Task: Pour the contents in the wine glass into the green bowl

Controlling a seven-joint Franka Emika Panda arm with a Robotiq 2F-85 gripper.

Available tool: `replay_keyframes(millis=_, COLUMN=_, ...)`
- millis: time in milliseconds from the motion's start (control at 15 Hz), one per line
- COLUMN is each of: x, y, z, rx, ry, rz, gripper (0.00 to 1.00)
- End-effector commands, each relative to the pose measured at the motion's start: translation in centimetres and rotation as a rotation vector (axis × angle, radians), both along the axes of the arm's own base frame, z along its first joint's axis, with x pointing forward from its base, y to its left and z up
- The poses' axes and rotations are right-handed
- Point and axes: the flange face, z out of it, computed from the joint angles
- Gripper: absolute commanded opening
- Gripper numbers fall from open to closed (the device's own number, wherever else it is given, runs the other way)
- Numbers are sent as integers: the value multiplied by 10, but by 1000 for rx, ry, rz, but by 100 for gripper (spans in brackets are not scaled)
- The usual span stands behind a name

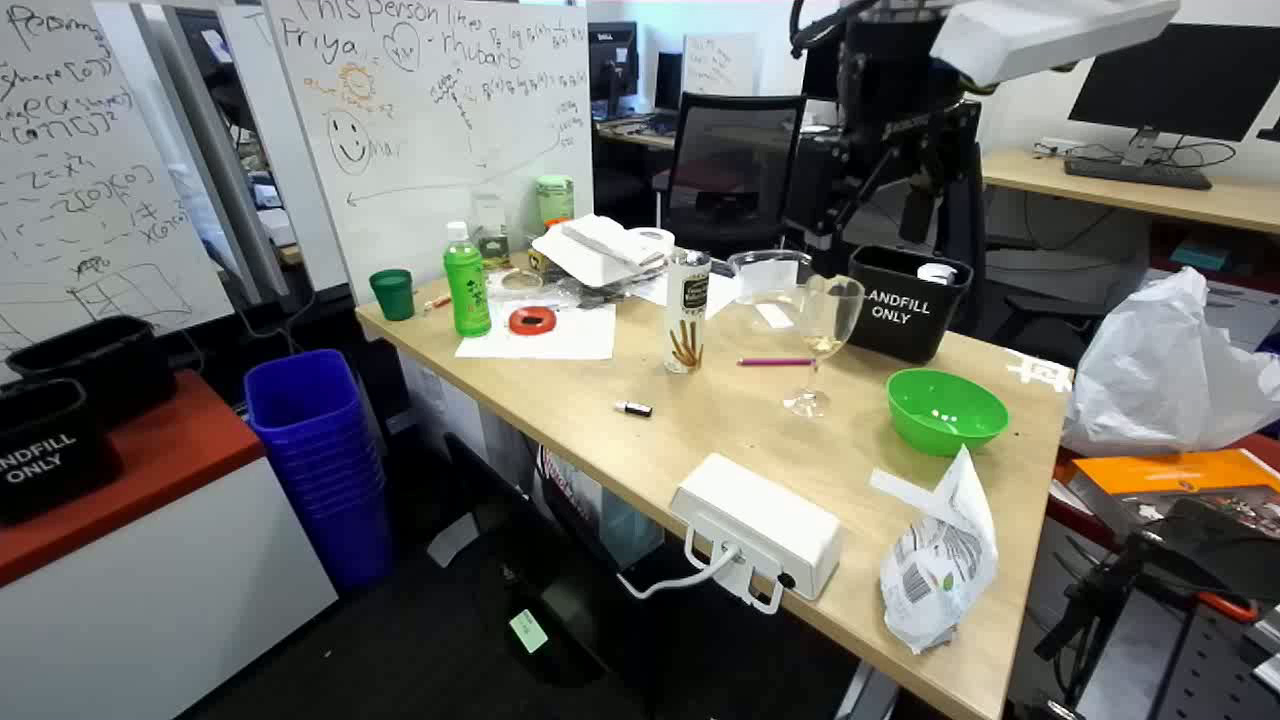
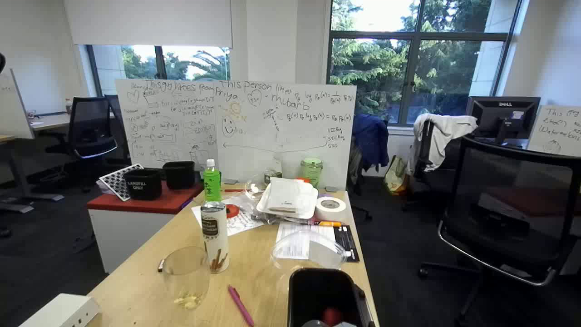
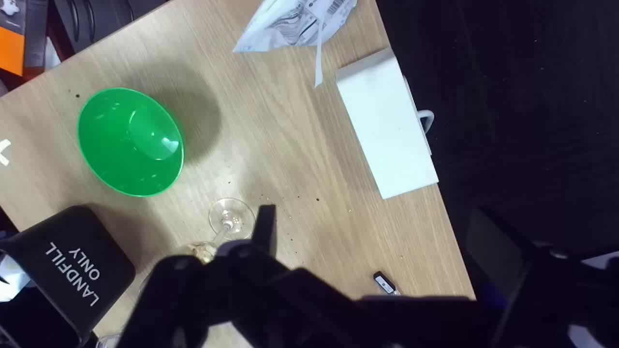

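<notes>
A clear wine glass point(image 1: 822, 338) stands upright, pale bits inside, near a round green bowl point(image 1: 945, 432) sitting right side up.

Bin point(image 1: 908, 318) reads "LANDFILL ONLY", monitor point(image 2: 492, 112) "DELL", whiteboard point(image 2: 290, 134) "rhubarb"

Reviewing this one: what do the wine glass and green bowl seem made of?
Wine glass: clear, smooth, probably glass, though clear plastic is possible; its contents show through the wall. Green bowl: likely plastic, glossy; bright highlights gleam on its evenly coloured inside.
</notes>
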Motion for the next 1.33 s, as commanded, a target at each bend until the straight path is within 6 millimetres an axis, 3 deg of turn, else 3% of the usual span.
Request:
replay_keyframes(millis=0, x=0, y=0, z=0, rx=0, ry=1, rz=0, gripper=100)
replay_keyframes(millis=200, x=4, y=-5, z=-4, rx=-12, ry=-4, rz=-11, gripper=100)
replay_keyframes(millis=467, x=17, y=-17, z=-17, rx=-157, ry=-49, rz=-40, gripper=100)
replay_keyframes(millis=733, x=31, y=-17, z=-50, rx=-304, ry=-81, rz=-38, gripper=100)
replay_keyframes(millis=1067, x=43, y=-19, z=-109, rx=-456, ry=58, rz=115, gripper=100)
replay_keyframes(millis=1267, x=56, y=-22, z=-123, rx=-461, ry=34, rz=124, gripper=100)
